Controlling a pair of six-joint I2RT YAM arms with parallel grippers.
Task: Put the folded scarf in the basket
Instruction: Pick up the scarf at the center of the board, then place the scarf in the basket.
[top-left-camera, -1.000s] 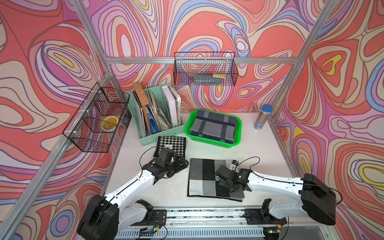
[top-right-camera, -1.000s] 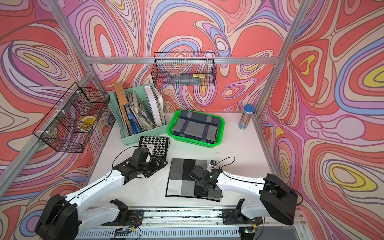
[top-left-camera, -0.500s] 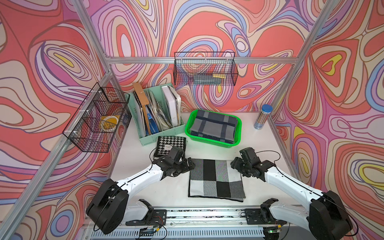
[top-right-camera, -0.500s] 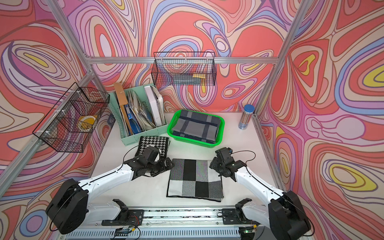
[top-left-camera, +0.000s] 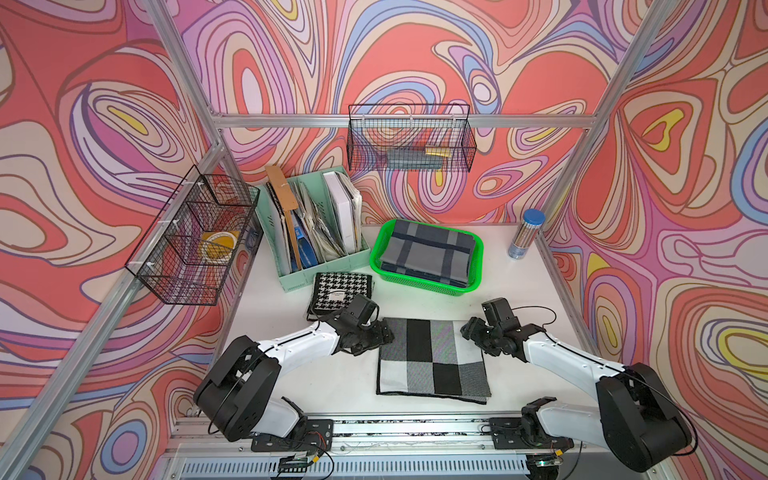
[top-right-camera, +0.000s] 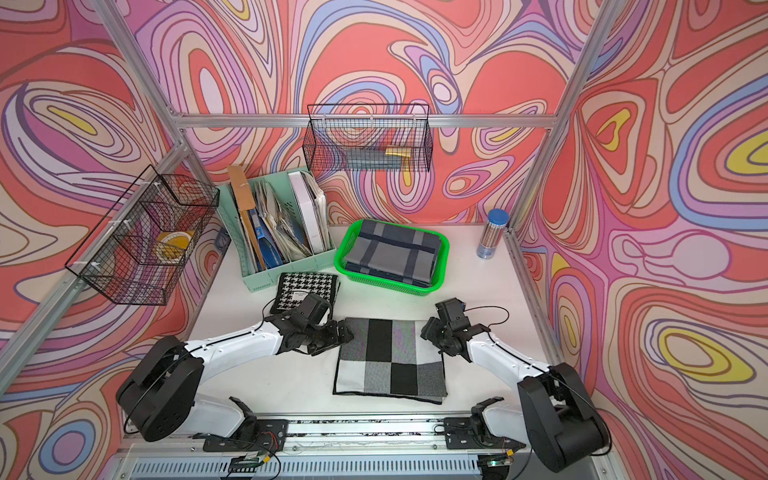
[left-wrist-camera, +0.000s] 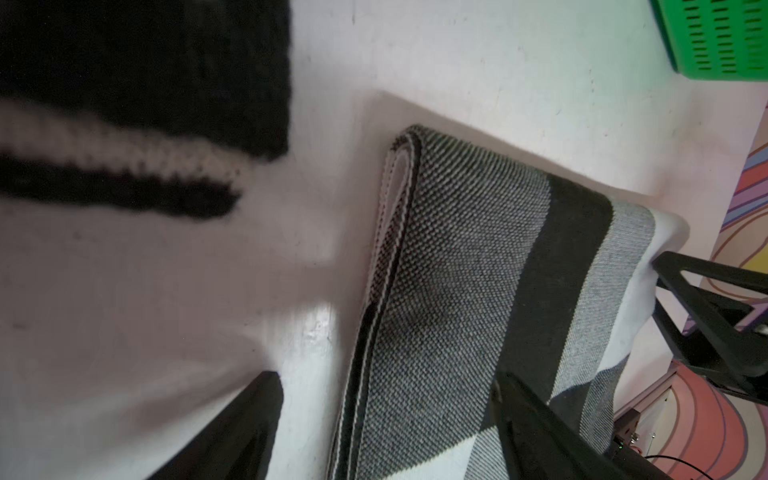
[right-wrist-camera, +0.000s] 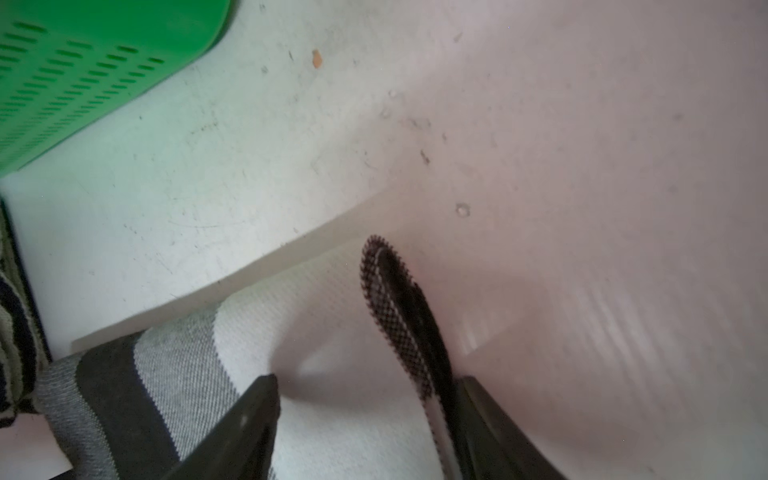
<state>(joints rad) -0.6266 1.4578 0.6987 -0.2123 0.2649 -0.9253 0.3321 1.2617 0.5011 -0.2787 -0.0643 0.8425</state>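
Likely soft and limp, the folded scarf (top-left-camera: 432, 359) lies flat on the counter (top-left-camera: 415, 305) near the basket (top-left-camera: 419, 283), so its far corners want pinching together; left pincer (top-left-camera: 385, 335) and right pincer (top-left-camera: 466, 332) each stand open astride a corner edge, gripping nothing.
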